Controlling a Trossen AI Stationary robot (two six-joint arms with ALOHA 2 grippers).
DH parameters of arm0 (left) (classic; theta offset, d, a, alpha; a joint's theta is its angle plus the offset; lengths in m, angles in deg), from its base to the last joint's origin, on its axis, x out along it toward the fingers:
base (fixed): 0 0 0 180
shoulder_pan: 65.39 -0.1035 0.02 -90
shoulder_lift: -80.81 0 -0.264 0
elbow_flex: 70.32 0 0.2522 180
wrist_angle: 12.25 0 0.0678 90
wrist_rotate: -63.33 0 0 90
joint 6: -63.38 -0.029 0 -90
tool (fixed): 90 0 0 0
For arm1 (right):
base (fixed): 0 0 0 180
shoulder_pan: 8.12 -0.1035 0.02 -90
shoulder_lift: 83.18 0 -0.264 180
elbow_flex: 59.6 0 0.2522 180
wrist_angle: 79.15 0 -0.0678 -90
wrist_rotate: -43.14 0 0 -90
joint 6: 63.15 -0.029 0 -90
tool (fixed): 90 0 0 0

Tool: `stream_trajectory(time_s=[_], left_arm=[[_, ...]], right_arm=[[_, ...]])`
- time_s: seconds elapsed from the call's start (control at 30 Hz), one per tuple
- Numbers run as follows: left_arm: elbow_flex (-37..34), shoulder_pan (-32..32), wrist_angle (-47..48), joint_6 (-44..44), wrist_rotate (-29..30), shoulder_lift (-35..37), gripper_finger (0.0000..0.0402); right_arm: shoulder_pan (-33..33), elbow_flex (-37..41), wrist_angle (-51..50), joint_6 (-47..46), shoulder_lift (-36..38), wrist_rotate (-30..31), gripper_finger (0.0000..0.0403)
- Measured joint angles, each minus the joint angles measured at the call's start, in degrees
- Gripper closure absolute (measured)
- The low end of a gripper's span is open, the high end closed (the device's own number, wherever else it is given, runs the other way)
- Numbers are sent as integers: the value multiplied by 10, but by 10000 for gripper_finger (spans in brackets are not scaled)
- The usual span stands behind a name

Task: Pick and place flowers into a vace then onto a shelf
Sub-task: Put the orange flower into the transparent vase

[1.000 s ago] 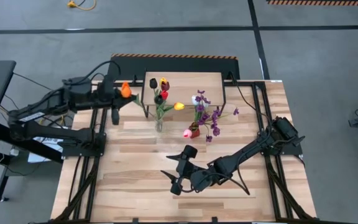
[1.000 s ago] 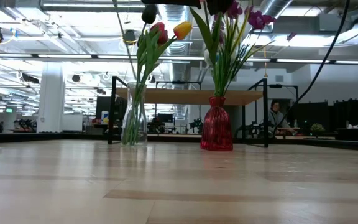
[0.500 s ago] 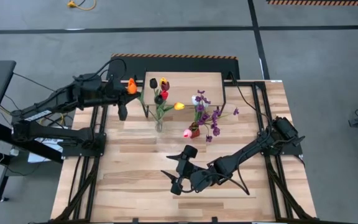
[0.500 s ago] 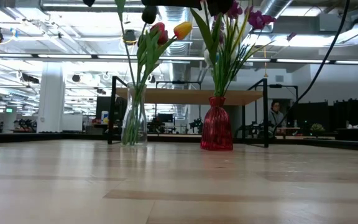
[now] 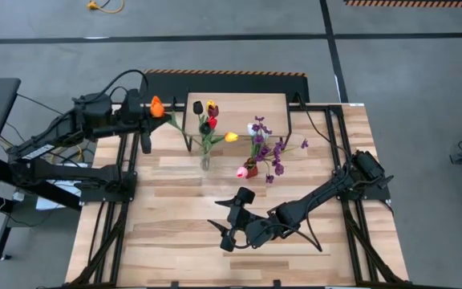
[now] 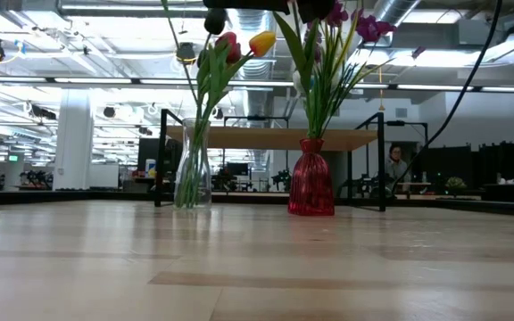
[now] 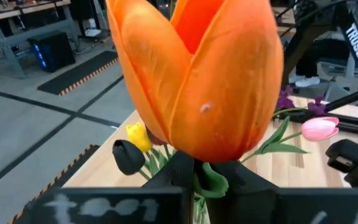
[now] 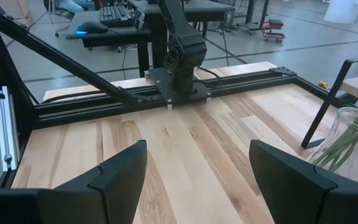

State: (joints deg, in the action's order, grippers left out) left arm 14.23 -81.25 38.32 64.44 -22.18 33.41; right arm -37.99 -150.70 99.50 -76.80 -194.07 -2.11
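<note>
Our left gripper [image 5: 146,115] clamps the orange artificial tulip [image 5: 156,107] just below its head near the table's far-left corner, its stem could miss the clear glass vase [image 5: 205,161]; our right gripper [image 5: 229,218] waits spread apart.

Orange tulip [image 5: 157,106] raised left of the shelf [image 5: 239,107], red, yellow and dark tulips [image 5: 209,124] upright in a clear vase [image 6: 192,174] before the shelf, purple sprigs [image 5: 267,148] in a red vase [image 6: 311,179] beside it
</note>
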Motion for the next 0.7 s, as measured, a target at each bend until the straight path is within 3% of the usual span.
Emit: stream_trajectory(time_s=[0.47,0.7], left_arm=[[0,0,20,0,5,-40,398],[0,0,14,8,3,-53,376]], right_arm=[[0,0,0,-4,0,0,127],[0,0,-2,-5,0,0,127]])
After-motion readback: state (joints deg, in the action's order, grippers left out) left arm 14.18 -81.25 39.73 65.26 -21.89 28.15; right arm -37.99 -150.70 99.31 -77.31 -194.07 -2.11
